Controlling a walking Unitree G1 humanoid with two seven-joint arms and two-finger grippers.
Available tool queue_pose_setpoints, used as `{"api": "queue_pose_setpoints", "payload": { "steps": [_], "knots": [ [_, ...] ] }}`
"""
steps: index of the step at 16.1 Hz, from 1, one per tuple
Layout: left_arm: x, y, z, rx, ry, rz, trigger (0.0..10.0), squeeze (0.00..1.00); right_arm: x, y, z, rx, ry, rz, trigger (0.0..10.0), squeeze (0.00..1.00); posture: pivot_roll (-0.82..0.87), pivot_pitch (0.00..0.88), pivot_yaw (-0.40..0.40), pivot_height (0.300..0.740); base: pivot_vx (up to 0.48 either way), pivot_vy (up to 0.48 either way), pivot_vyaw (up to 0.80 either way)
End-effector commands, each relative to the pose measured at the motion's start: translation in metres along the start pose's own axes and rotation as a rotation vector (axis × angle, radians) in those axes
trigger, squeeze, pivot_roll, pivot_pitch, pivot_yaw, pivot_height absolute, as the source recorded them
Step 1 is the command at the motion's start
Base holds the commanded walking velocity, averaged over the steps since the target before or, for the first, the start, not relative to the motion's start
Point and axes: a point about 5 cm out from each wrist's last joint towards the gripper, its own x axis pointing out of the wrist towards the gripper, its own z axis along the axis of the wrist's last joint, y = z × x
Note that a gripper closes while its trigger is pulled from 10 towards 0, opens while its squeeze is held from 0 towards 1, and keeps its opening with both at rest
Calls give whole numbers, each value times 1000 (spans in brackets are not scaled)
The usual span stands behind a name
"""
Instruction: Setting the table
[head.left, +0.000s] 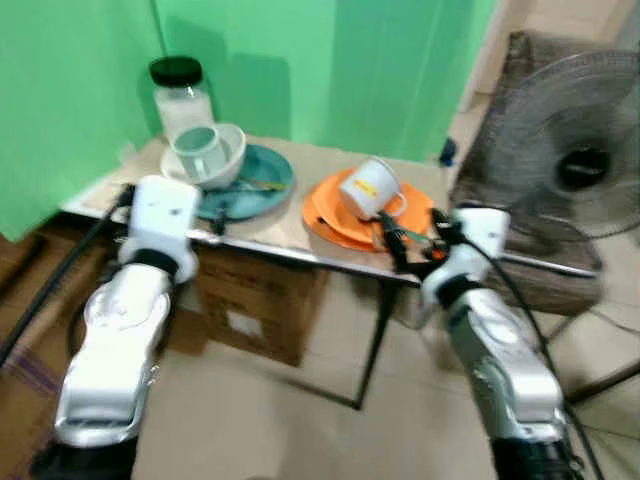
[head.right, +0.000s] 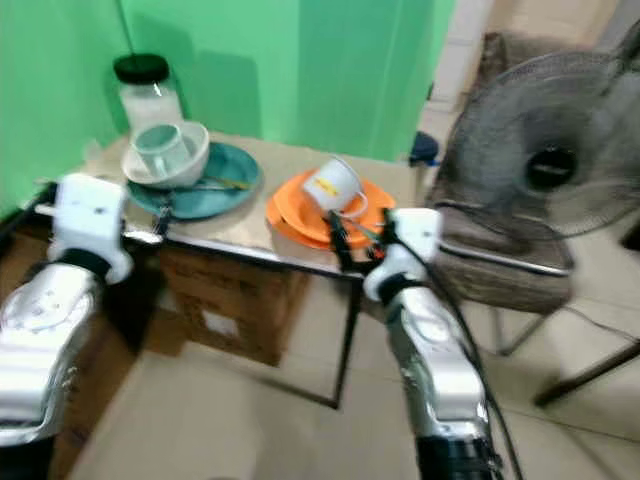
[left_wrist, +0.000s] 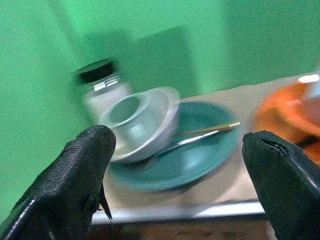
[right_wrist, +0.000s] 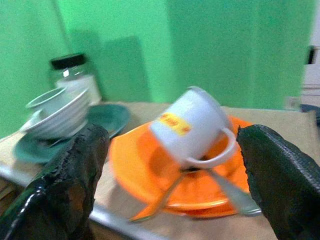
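Mug (right_wrist: 192, 127) tilted in orange plate (right_wrist: 135, 165) ahead of open right tool (right_wrist: 170, 195); bowl (left_wrist: 142, 125) on teal plate (left_wrist: 200, 160) before open left tool (left_wrist: 180, 190).

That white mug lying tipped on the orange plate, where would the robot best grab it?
Probably by the rim or body, from the front. The white mug lies tilted on the orange plate, its handle facing the open right gripper, so spread jaws could straddle its rounded sides.

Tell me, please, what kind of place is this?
Probably a room in a home arranged for recording: a green backdrop hangs behind a small table with dishes, a pedestal fan stands nearby, and a cardboard box sits underneath.
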Motion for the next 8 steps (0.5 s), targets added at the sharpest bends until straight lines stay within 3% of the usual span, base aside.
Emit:
{"api": "queue_pose_setpoints", "payload": {
  "steps": [1, 5, 8],
  "knots": [
    [5, -19, 0, -28, -16, -118, 10000, 0, -6, -15, 10, -2, -21, -74, 10000, 0, 91, 0, 31, 740, 270, 0, 0],
    [8, -42, 2, -74, -51, -287, 10000, 0, -11, -27, 29, 26, 1, -117, 10000, 0, 52, 0, 6, 740, 247, 0, 0],
    [10, -55, 5, -84, -79, -346, 10000, 0, 0, -48, 33, 18, 103, -136, 10000, 0, 36, 0, -53, 740, 0, 0, 0]
  ]
}}
